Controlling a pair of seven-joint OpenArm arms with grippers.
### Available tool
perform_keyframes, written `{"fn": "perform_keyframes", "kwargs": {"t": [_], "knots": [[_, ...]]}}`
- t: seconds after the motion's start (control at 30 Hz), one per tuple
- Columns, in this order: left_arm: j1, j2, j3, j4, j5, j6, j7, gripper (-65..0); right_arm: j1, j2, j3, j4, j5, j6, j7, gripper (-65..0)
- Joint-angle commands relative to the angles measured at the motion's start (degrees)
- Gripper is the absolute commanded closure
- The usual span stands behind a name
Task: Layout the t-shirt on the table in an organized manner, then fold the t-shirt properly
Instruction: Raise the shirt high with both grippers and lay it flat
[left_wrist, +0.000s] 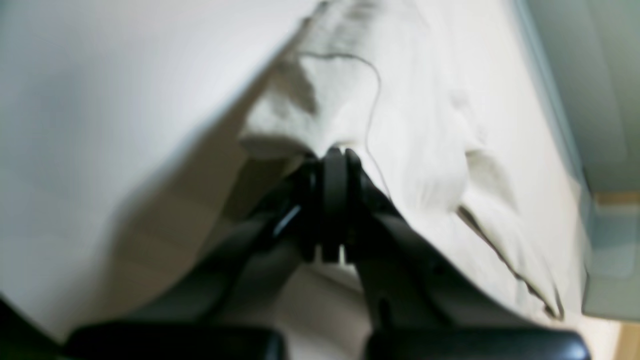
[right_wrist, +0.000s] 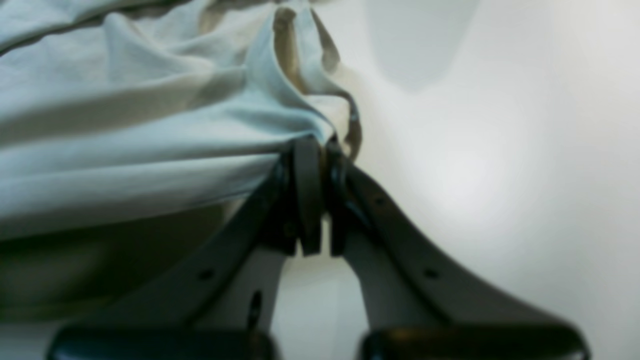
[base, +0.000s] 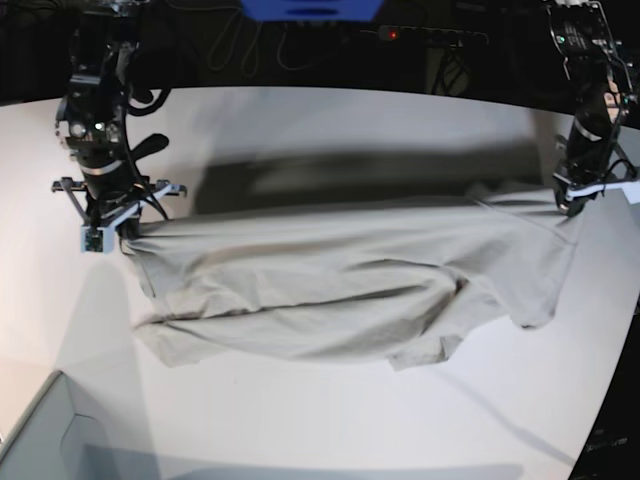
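Observation:
The light grey-beige t-shirt (base: 340, 280) is stretched wide between my two grippers across the white table (base: 330, 130). Its lower part lies wrinkled on the tabletop. My right gripper (base: 120, 232) is at the left of the base view, shut on the shirt's left corner. The right wrist view shows its jaws (right_wrist: 317, 145) closed on bunched cloth (right_wrist: 125, 140). My left gripper (base: 572, 205) is at the right of the base view, shut on the shirt's right corner. The left wrist view shows its jaws (left_wrist: 334, 155) pinching the fabric (left_wrist: 425, 115). The collar is not visible.
A grey box corner (base: 40, 440) sits at the front left of the table. The table's curved edge (base: 610, 380) runs close to the shirt's right side. Dark cables and equipment (base: 420, 40) lie behind the far edge. The shirt casts a shadow (base: 330, 170) behind itself.

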Motion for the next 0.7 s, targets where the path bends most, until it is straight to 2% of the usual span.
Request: {"fn": "perform_keyframes", "kwargs": {"t": [0.0,0.1,0.2,0.3,0.4,0.53,0.67], "knots": [[0.52,-1.03,-1.55,1.09,-0.39,-0.05,-2.29,-0.2,-0.5,0.42,0.22,2.02,-0.38,0.02,1.53,0.0],[2.37,-0.68,-4.1,1.09,-0.39,-0.05,-2.29,-0.2,-3.84,0.42,-1.45,4.75,-0.38,0.63,1.53,0.0],[4.56,-0.5,-5.94,1.44,-0.39,-0.05,-2.29,-0.2,-8.94,0.33,-2.77,8.79,-0.38,2.83,1.53,0.0],[6.32,1.52,-8.49,2.32,-0.39,-0.05,-2.29,-0.2,-13.6,0.06,-2.95,11.6,-0.38,4.33,1.7,0.0],[6.94,2.92,-11.13,4.34,-0.39,-0.14,-2.29,-0.2,-15.97,-1.34,-2.51,14.07,-0.38,8.63,1.7,0.0],[5.79,2.49,-11.39,5.31,-0.39,-0.14,-2.29,-0.3,-15.27,-1.61,-2.68,16.44,-0.38,13.38,1.62,0.0],[0.52,2.13,-11.31,5.92,-0.04,-0.14,-2.21,-0.2,-9.91,-1.52,-2.6,16.62,-0.56,15.67,1.09,0.0]]}}
